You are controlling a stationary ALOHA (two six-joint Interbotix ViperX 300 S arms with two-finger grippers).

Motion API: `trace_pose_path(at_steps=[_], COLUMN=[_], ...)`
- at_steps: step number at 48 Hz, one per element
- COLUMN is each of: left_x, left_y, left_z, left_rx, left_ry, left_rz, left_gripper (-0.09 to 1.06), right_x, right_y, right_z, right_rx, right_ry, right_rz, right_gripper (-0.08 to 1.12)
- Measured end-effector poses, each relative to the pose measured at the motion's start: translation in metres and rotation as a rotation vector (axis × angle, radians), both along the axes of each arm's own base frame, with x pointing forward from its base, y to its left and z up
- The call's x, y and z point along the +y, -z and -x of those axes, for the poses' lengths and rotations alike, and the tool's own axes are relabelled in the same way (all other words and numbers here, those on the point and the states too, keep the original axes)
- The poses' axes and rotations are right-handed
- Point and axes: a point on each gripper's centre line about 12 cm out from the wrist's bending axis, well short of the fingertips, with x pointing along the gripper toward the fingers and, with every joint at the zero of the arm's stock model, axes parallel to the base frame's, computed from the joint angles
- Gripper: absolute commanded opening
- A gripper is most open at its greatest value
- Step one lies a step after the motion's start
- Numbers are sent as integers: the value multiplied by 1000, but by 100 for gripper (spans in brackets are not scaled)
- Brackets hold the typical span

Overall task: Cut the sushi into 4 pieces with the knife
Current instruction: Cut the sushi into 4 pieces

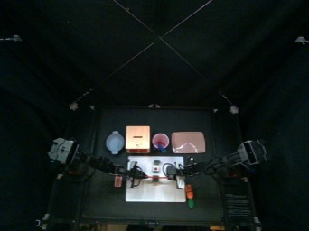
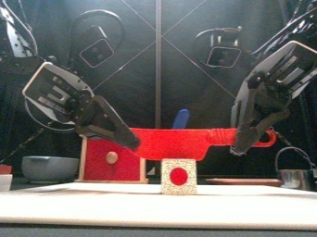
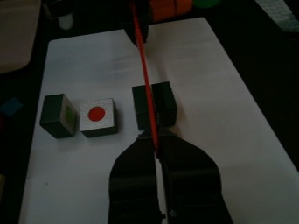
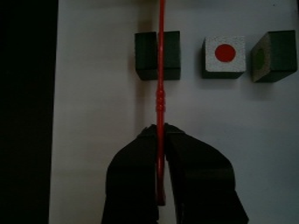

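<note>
Right wrist view tells it best: the sushi (image 4: 225, 52) lies as three chunks in a row on the board (image 4: 100, 131), and the middle one shows a white face with a red dot. So I'd guess two cuts are done and one is left to make four. The red knife (image 4: 159, 87) runs across the end chunk (image 4: 158, 55), lined up for that last cut by the look of it, but I can't tell if it's touching. The left claw (image 3: 156, 140) and right claw (image 4: 160, 133) are each clamped on an end of the knife. Further back on the tabletop (image 1: 182, 119) sit the bowl (image 1: 115, 143), box (image 1: 137, 140), cup (image 1: 161, 141) and tray (image 1: 187, 142).
</note>
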Motion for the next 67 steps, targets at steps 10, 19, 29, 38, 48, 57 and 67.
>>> trace_pose_path(at_steps=[10,19,29,38,48,57,67], left_x=[-1,-3,-3,-10,-26,-27,-26], left_y=[16,19,33,34,32,29,10], left_z=[-1,0,-1,-6,-7,-8,-10], left_rx=[46,63,127,145,156,152,104], left_ry=[-9,-8,-27,-13,30,23,21], left_rz=[-1,2,9,13,16,24,34], left_gripper=[8,8,8,8,8,12,39], right_x=[1,1,4,10,24,25,21], right_y=[20,24,34,34,35,33,12], right_z=[-5,-7,-8,-6,-8,-8,-3], right_rx=[48,59,86,89,91,86,51], right_ry=[4,8,13,5,-18,-21,-22], right_rz=[3,3,-4,-12,-26,-26,-29], right_gripper=[6,6,6,6,6,6,6])
